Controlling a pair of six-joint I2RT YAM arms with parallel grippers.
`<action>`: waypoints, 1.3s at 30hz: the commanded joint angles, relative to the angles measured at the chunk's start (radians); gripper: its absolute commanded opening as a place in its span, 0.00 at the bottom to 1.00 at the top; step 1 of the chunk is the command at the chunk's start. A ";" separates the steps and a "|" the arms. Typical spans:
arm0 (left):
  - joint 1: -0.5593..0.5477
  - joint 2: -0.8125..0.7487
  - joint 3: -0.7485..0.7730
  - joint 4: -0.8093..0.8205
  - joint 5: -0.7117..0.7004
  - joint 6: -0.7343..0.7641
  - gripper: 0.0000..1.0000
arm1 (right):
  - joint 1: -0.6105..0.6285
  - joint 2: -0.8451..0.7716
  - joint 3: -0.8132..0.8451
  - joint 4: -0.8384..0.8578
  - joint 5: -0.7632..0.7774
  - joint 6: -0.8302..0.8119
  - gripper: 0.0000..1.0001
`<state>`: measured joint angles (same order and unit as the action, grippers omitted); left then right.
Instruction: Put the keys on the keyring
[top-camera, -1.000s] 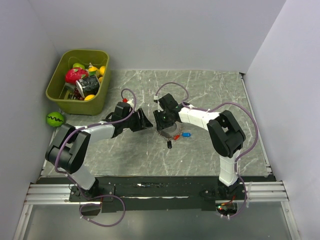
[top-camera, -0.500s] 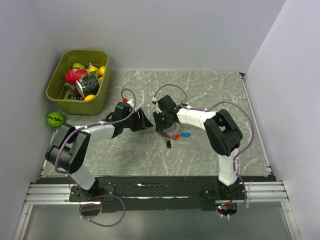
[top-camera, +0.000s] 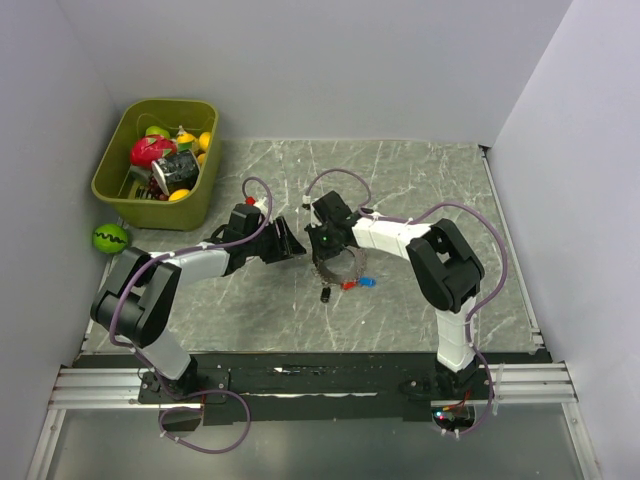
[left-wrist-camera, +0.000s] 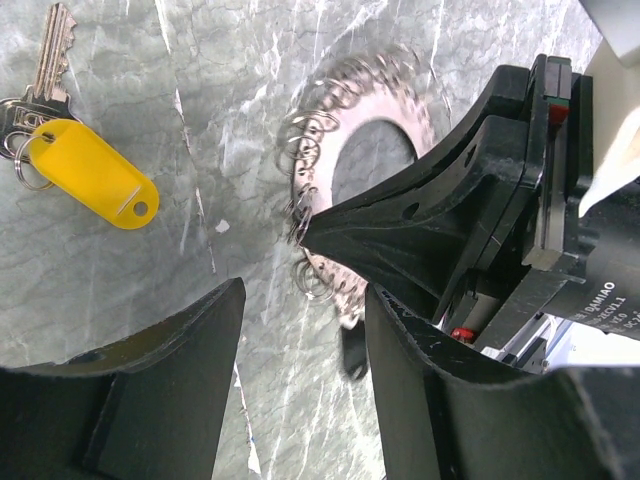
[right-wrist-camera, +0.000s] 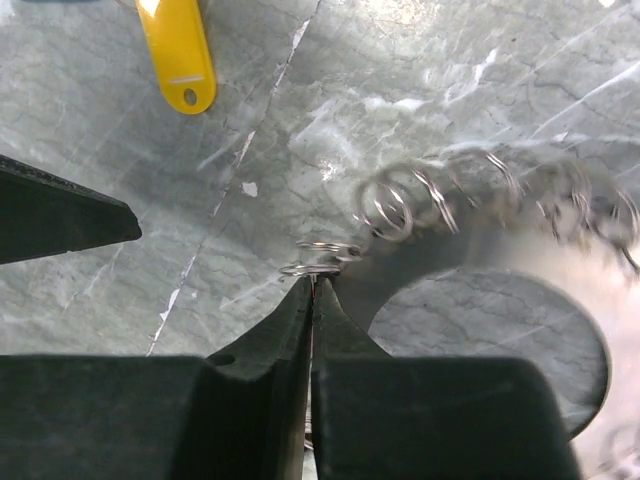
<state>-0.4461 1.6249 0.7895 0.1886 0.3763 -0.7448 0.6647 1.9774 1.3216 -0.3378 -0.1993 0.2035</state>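
**Right gripper (right-wrist-camera: 312, 285) nips keyring (left-wrist-camera: 330, 115) rim; left gripper (left-wrist-camera: 303, 300) spread wide**

Seen from above, the 2 arms crowd together and hide the yellow-tagged key (left-wrist-camera: 88, 172). Only the wrist cameras show it, lying flat on the table (top-camera: 420, 190) near the keyring. The right fingers press together on 1 small loop at the ring's edge. The left fingers stand apart, holding nothing. The blue-tagged key (top-camera: 369, 283) shows only overhead, close by the ring, its blade too small to make out. The dark fob (top-camera: 325, 295) is half hidden in the left wrist view.
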 joint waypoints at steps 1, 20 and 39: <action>0.007 -0.030 0.016 0.008 0.010 0.015 0.57 | 0.013 -0.051 -0.019 -0.010 0.040 -0.016 0.00; 0.021 -0.287 0.024 0.031 0.059 0.165 0.62 | 0.022 -0.374 -0.013 -0.144 -0.031 -0.271 0.00; 0.018 -0.568 -0.130 0.400 0.495 0.269 0.60 | -0.002 -0.681 -0.056 -0.081 -0.567 -0.512 0.00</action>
<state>-0.4278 1.0920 0.6689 0.4679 0.7353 -0.4915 0.6746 1.3857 1.2663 -0.4801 -0.6270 -0.2577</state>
